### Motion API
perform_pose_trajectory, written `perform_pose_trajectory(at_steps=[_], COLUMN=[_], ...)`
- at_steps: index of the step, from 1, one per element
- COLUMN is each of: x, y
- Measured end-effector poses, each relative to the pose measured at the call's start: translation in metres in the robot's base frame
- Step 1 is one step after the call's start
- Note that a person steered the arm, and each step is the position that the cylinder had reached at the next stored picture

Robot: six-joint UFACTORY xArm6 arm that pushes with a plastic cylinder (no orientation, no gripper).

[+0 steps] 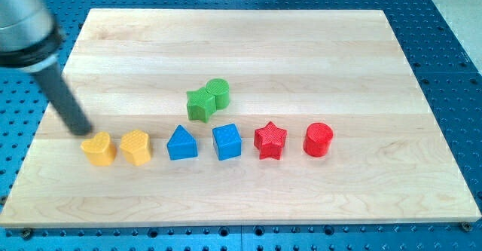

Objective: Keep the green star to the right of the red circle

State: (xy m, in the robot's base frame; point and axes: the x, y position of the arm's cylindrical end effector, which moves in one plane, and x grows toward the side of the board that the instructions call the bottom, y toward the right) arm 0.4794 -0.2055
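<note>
my tip (84, 130) sits at the view's left, touching or just above the upper left edge of the leftmost yellow block (99, 148); there are no fingers to speak of, only a bare rod, so nothing is open or closed and nothing is held

the green star (200, 105) lies near the middle of the wooden board (241, 40), pressed against the green circle (218, 93) on its upper right. the red circle (318, 139) stands at the right end of the bottom row, well apart from the star, and the star is on its left, so the goal is not yet met

the risks, as i judge them: the star must travel past a crowded row, blue cube (227, 142), red star (270, 140), then the red circle. pushing it straight right and down would likely plough into the red star or the red circle itself and shove the target along, so the star never gets past it. the green circle, touching the star, may be dragged along or make the star spin off my tip. from where my tip is, a direct sweep right would scatter the yellow blocks first. the open board right of the red circle is wide, but a long overshoot could send the star off the edge
</note>
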Motion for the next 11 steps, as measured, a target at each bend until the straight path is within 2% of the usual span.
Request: perform_pose_trajectory(at_steps=[1,2,3,4,5,7,10,11], x=[-0.004,-0.023,-0.045,-0.055,-0.059,-0.029,-0.035,-0.013], y=[0.095,0.153,0.167,0.137,0.194,0.347,0.435,0.438])
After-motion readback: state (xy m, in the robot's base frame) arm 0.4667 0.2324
